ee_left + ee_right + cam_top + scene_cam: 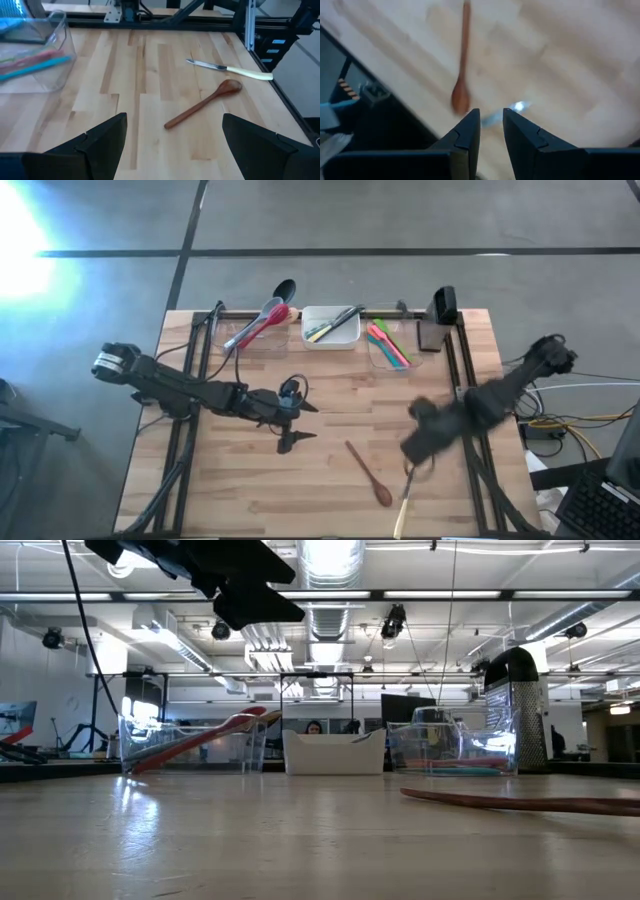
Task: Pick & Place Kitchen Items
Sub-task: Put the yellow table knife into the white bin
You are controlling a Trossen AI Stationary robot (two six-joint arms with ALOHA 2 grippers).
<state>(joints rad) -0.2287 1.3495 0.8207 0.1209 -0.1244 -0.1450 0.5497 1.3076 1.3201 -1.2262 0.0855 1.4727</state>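
A wooden spoon and a cream-handled knife lie flat on the table near its front edge; the left wrist view also shows the spoon and the knife. My right gripper hangs above the knife's blade, pointing steeply down. Its fingers stand a narrow gap apart with nothing between them, and it looks blurred from above. My left gripper waits wide open over the table's middle left, holding nothing.
Three tubs stand along the far edge. A clear one holds red, grey and black spoons, a white one holds cutlery, and a clear one holds coloured spatulas. A dark grater stands at the far right. Black rails run along both sides.
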